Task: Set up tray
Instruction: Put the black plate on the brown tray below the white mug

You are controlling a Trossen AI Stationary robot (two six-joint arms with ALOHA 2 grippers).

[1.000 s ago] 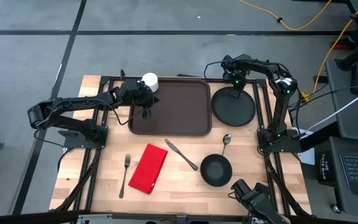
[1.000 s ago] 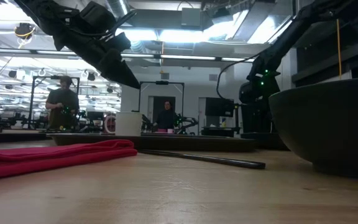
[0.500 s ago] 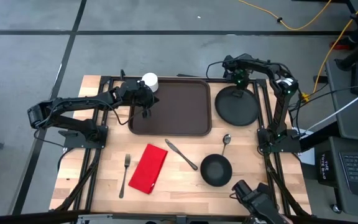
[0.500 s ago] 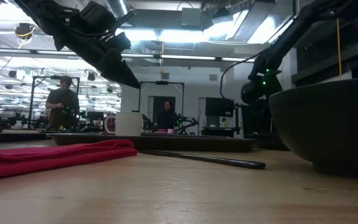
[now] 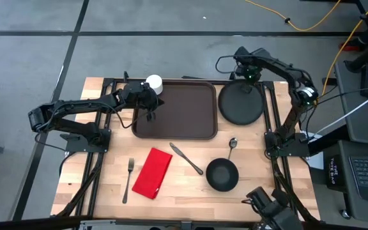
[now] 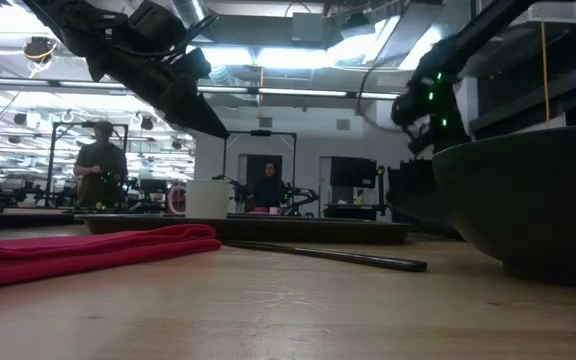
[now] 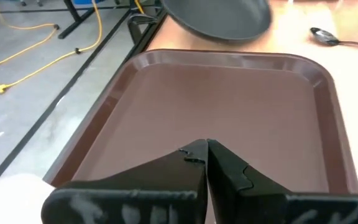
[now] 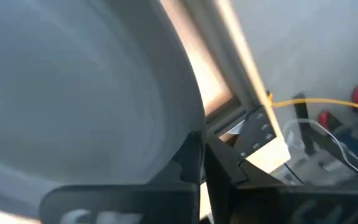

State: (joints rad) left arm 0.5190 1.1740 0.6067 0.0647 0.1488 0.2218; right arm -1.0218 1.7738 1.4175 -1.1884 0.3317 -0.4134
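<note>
Wooden boards make up the table top [image 5: 184, 191], which stands on a grey concrete floor crossed by dark lines. One brown tray [image 5: 175, 110] lies flat at the far middle of the table, one white cup on it. The left gripper [image 5: 151, 108] hangs over the tray's left rim, its two fingers pressed together with nothing between them; in the left wrist view their tips [image 7: 199, 151] point across the tray bottom [image 7: 229, 106].

The white cup [image 5: 153, 82] stands just inside the tray's far left corner, close to the left gripper. One round black plate [image 5: 240, 105] is held up, tilted, just beside the tray's right edge. The right gripper [image 5: 250, 76] is at the plate's far rim; in the right wrist view its fingers [image 8: 194, 163] meet at the plate's edge [image 8: 173, 93], closed on it.

Nearer the front lie one knife [image 5: 186, 158], one spoon [image 5: 232, 145], one black bowl [image 5: 222, 174], one red napkin [image 5: 153, 172] and one fork [image 5: 129, 179], all apart from the tray. Two people [image 6: 100, 170] show in the room beyond, in the low view.
</note>
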